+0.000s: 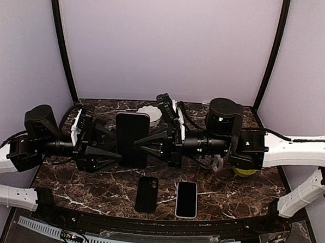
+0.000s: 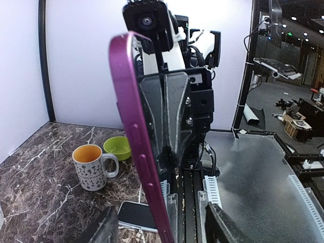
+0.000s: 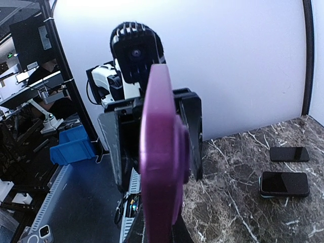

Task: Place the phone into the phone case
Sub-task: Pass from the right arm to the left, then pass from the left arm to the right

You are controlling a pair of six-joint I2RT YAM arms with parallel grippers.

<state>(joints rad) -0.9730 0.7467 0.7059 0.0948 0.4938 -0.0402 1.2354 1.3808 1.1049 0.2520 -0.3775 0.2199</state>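
The right gripper (image 1: 144,142) is pinching, jaws fully closed, one long edge of a slim purple phone case (image 2: 132,126), a smooth matte shell with rounded corners and raised side buttons. It is holding the case in the air, upright, directly ahead of its fingertips. From above, the case's broad face is showing dark and glossy; whether a phone is sitting inside it cannot be told.

The left gripper (image 1: 116,152) is facing the right one from the opposite side. Its black wedge-shaped fingers are standing well apart and straddling the case's other long edge, with a gap showing on each side, so it is gripping nothing.

Below the two grippers and towards the arm bases, a white-rimmed phone (image 1: 186,199) with a shiny black glass front is lying flat on the dark marble-patterned table (image 1: 93,188). Just beside it, on the left gripper's side, a black phone-shaped slab (image 1: 146,194) with a small camera cluster in one corner is lying flat too; the two are sitting apart, not touching.

Beyond the fingertips, away from the bases, a white ribbed round object (image 1: 150,114) is resting on the table. Under the right arm, behind its gripper, a glazed mug (image 2: 91,167), white with an orange inside, is standing upright near a small lime-green bowl (image 2: 117,148).
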